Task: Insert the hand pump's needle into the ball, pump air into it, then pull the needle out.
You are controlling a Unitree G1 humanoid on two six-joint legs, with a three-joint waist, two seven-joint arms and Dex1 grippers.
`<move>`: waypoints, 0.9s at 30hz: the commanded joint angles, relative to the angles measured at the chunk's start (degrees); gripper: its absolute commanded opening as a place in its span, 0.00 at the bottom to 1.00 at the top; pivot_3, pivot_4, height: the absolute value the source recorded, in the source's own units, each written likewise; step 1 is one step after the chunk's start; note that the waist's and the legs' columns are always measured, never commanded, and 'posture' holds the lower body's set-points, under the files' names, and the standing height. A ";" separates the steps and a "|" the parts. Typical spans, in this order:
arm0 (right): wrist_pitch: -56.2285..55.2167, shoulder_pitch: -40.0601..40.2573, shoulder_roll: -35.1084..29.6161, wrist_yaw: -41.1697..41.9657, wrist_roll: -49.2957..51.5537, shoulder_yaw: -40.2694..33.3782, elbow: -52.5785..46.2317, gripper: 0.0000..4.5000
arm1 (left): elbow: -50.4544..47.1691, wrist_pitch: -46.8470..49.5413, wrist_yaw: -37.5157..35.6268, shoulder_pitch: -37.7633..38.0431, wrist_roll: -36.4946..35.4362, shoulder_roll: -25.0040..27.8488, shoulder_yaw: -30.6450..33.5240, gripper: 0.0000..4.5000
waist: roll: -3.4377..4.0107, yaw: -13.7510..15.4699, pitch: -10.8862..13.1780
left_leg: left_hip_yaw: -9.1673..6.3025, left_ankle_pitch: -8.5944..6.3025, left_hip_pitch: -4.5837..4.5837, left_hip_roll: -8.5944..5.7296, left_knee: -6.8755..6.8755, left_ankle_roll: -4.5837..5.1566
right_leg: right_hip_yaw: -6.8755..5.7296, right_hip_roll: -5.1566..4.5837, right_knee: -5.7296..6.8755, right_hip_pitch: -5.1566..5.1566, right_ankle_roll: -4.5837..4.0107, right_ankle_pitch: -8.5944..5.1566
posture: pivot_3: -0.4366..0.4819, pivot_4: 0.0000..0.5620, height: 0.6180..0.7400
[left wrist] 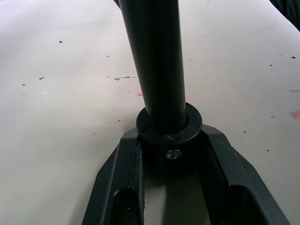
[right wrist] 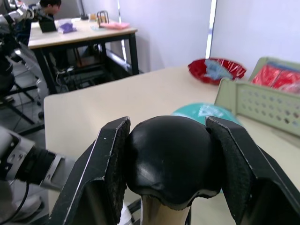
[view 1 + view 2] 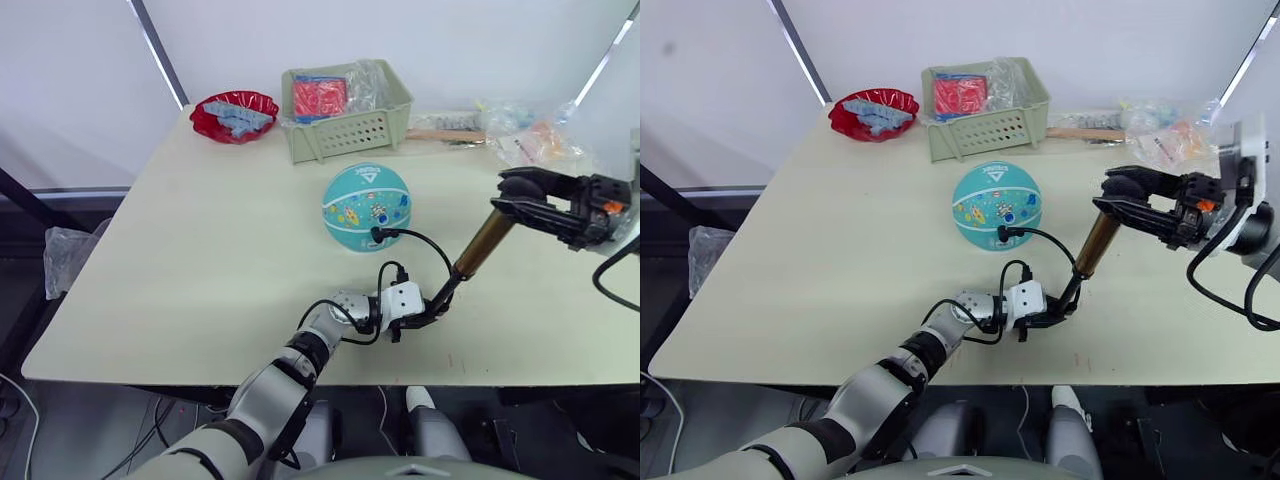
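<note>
The teal ball [image 3: 366,206] rests on the table's middle, also in the right wrist view [image 2: 201,111]. The hand pump [image 3: 485,243] leans tilted to its right, with the gold barrel up and the black lower end near the front edge. My left gripper [image 3: 430,315] is shut on that black lower end cap [image 1: 168,140]. My right gripper [image 3: 525,205] is shut on the black handle [image 2: 168,159] at the top. The thin hose [image 3: 430,245] loops from the pump to the needle's black fitting [image 3: 378,236], which sits against the ball's near side; the pin itself is hidden.
A green basket [image 3: 345,130] with red and clear packets and a red bowl [image 3: 235,115] stand at the table's back. Plastic bags [image 3: 530,140] lie at the back right. In the right wrist view, another table [image 2: 79,33] and a person [image 2: 47,7] are behind.
</note>
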 commanded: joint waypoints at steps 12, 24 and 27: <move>-7.45 10.45 2.36 -0.38 -13.31 7.88 0.80 0.46 | 7.99 4.33 -0.20 4.32 5.71 3.35 -3.89 0.25 | -0.73 -0.40 -0.61 | -0.13 -0.02 0.27 0.04 -0.04 -0.03 | 0.09 0.00 0.00 0.24 -0.02 -0.01 | 0.48 0.27 0.98; -12.26 16.31 9.32 -1.29 -23.15 18.02 4.60 0.46 | 7.92 4.34 -0.21 4.31 5.63 3.27 -3.91 0.25 | -0.66 -0.33 -0.73 | -0.18 -0.02 0.25 0.04 -0.07 -0.03 | 0.05 0.00 -0.05 0.24 -0.03 -0.02 | 0.48 0.27 0.98; -13.43 17.19 10.70 -1.51 -24.46 19.34 4.53 0.46 | 7.86 4.35 -0.20 4.32 5.59 3.20 -3.92 0.25 | -0.57 -0.39 -0.83 | -0.20 -0.02 0.24 0.04 -0.09 -0.03 | 0.03 0.00 -0.06 0.24 -0.03 -0.02 | 0.48 0.27 0.98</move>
